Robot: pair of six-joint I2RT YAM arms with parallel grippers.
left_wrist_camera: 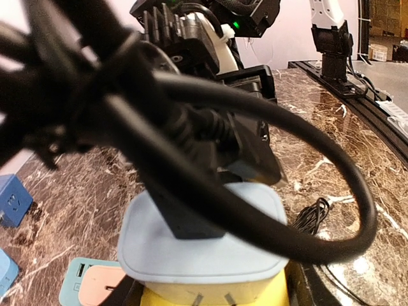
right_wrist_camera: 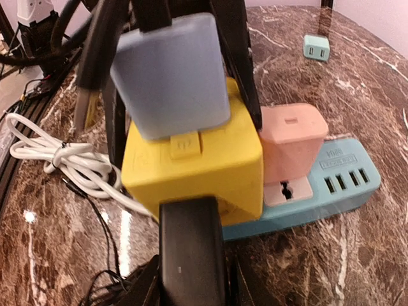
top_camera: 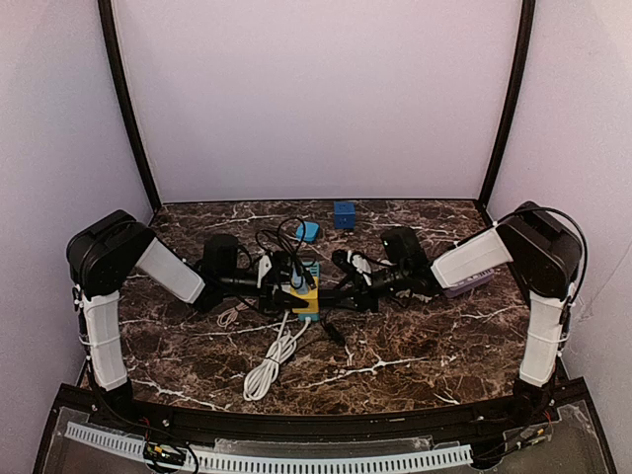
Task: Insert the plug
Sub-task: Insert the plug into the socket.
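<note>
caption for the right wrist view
A blue-grey adapter on a yellow cube, beside a pink plug in a teal power strip.

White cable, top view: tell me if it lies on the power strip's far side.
No, the white cable lies bundled on the near side of the power strip.

L gripper (top_camera: 283,271), R gripper (top_camera: 344,269) facing, close.

The left arm (top_camera: 104,306) and right arm (top_camera: 541,316) are built alike: an upright white link crossed by thin dark bands, a bulky rounded black joint housing, then a white sleeve giving way to black wrist sections. The left end effector (top_camera: 280,273) and right end effector (top_camera: 348,265) are black with white trim. A thin black cable (top_camera: 583,259) loops over the right arm's housing.
</note>
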